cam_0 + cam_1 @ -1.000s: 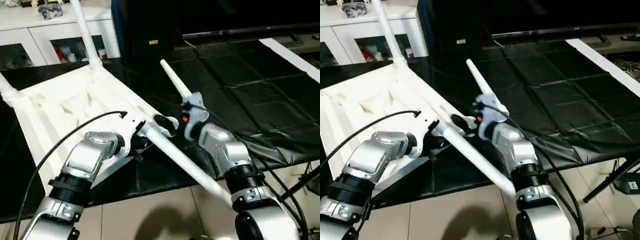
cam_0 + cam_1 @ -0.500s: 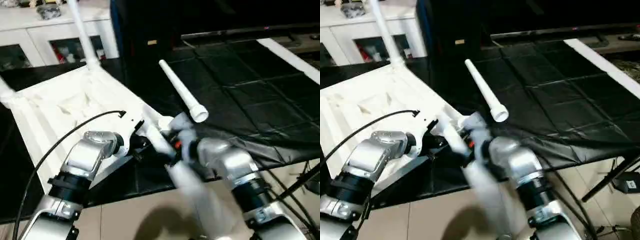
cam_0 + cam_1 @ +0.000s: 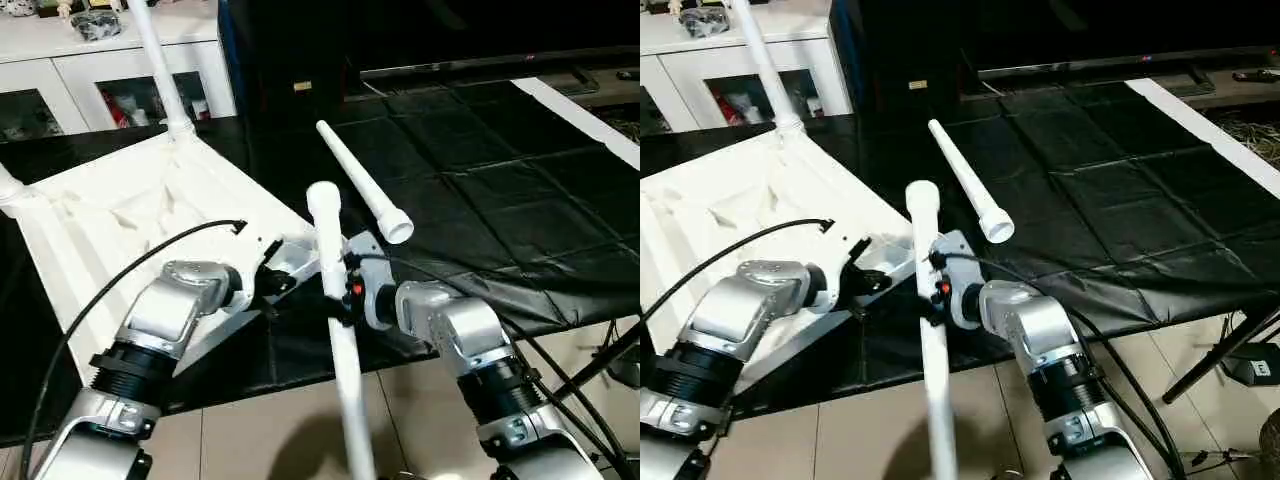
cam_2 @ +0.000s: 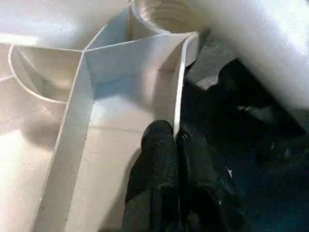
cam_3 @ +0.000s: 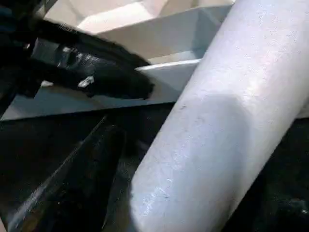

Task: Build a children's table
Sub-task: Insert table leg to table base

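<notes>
The white table top (image 3: 110, 210) lies upside down on the black cloth, ribbed side up. One fitted leg (image 3: 155, 60) rises from its far corner and another (image 3: 8, 185) from its left corner. A loose leg (image 3: 360, 180) lies on the cloth beyond my arms. My left gripper (image 4: 175, 140) is shut on the thin rim wall of the top, close to the near corner socket (image 4: 159, 12). My right gripper (image 3: 340, 292) is shut on a third leg (image 3: 345, 370), which stands steeply with one end up beside that corner and the other end down over the floor.
A white glass-door cabinet (image 3: 100, 80) stands at the back left. The black cloth (image 3: 480, 180) covers the work table, with a white strip (image 3: 580, 110) along its right side. A black cable (image 3: 130, 270) arcs over my left forearm. Tiled floor (image 3: 250, 430) lies below the table's front edge.
My right gripper has swung the held leg from a low diagonal lie to a steep, nearly upright one beside the near corner. The left gripper has stayed on the rim.
</notes>
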Tool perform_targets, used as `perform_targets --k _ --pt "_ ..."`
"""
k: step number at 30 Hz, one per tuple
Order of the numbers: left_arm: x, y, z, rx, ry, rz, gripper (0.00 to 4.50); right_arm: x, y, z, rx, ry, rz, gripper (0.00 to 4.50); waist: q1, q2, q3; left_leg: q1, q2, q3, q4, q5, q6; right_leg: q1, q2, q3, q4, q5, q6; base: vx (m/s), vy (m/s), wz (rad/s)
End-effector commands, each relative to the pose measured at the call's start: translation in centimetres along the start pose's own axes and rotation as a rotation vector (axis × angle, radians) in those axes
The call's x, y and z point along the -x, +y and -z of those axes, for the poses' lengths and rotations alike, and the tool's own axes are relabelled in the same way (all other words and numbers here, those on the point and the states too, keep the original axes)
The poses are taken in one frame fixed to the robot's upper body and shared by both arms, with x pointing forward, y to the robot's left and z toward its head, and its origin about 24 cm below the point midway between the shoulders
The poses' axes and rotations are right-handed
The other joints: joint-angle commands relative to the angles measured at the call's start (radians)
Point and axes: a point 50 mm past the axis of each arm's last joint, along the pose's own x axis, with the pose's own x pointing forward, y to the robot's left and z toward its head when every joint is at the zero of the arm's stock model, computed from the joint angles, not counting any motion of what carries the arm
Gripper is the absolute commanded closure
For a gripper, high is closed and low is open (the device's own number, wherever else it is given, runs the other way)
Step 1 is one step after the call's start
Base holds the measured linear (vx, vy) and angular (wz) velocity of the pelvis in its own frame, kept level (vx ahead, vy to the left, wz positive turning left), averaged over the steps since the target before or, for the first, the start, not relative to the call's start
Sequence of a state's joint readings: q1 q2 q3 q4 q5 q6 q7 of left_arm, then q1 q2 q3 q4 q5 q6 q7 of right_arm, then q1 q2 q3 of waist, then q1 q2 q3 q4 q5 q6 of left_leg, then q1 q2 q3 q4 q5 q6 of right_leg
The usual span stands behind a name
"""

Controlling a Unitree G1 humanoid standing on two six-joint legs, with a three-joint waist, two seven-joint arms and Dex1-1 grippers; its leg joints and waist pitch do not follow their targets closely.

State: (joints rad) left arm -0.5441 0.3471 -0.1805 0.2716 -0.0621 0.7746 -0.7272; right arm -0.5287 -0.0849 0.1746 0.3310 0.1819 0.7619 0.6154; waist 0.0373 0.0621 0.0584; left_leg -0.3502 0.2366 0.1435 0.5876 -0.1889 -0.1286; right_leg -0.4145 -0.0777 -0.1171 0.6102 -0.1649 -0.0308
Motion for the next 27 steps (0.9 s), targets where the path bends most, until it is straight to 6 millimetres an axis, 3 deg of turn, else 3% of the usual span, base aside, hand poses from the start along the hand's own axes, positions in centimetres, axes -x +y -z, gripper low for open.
perform_targets --k 1,8,16,19,22,25,26,27 --pt "0.8 1.2 -0.1 -0.017 0.007 -0.062 4.50 0.1 -0.5 -0.2 -0.039 -0.014 0.025 1.44 0.015 0.007 -0.071 -0.010 -0.025 0.016 -0.062 -0.199 0.023 0.071 -0.049 0.044 -0.092 -0.326 -0.126 0.000 0.000 0.00" --pt "1.4 1.6 -0.4 -0.158 -0.009 -0.008 4.50 0.6 -0.9 -0.9 -0.166 -0.099 0.003 1.97 0.019 0.010 -0.076 -0.009 -0.023 0.014 -0.062 -0.171 0.022 0.071 -0.050 0.047 -0.085 -0.257 -0.145 0.000 0.000 0.00" --pt "2.3 3.4 -1.1 -0.299 -0.034 -0.033 4.50 2.1 -1.9 -4.2 -0.386 -0.359 -0.080 2.41 0.033 0.017 -0.079 -0.005 -0.021 0.014 -0.063 -0.173 0.009 0.071 -0.052 0.048 -0.077 -0.226 -0.153 0.000 0.000 0.00" --pt "2.7 3.9 -1.6 -0.316 -0.073 -0.028 3.93 2.5 -2.2 -5.0 -0.441 -0.429 -0.104 2.75 0.037 0.016 -0.085 -0.006 -0.021 0.015 -0.060 -0.142 0.008 0.073 -0.052 0.050 -0.069 -0.162 -0.172 0.000 0.000 0.00" --pt "3.2 4.0 -2.1 -0.286 -0.120 -0.013 3.74 2.9 -2.5 -5.8 -0.483 -0.490 -0.109 2.78 0.041 0.015 -0.084 -0.008 -0.020 0.016 -0.059 -0.124 0.005 0.073 -0.051 0.050 -0.061 -0.117 -0.190 0.000 0.000 0.00" --pt "4.6 3.9 -3.4 -0.203 -0.248 0.015 3.60 3.3 -3.0 -7.3 -0.598 -0.622 -0.115 2.80 0.044 0.010 -0.083 -0.005 -0.020 0.019 -0.061 -0.140 0.000 0.071 -0.056 0.051 -0.063 -0.163 -0.195 0.000 0.000 0.00" --pt "4.6 3.9 -3.4 -0.203 -0.248 0.015 3.54 3.3 -3.0 -7.3 -0.598 -0.622 -0.115 2.80 0.046 0.012 -0.082 -0.004 -0.020 0.020 -0.060 -0.146 0.001 0.068 -0.055 0.050 -0.066 -0.186 -0.189 0.000 0.000 0.00" --pt "5.2 3.7 -3.7 -0.170 -0.294 0.041 3.41 3.4 -3.0 -7.8 -0.617 -0.661 -0.122 2.80 0.046 0.006 -0.080 -0.003 -0.019 0.021 -0.061 -0.148 0.000 0.068 -0.054 0.051 -0.067 -0.192 -0.185 0.000 0.000 0.00"
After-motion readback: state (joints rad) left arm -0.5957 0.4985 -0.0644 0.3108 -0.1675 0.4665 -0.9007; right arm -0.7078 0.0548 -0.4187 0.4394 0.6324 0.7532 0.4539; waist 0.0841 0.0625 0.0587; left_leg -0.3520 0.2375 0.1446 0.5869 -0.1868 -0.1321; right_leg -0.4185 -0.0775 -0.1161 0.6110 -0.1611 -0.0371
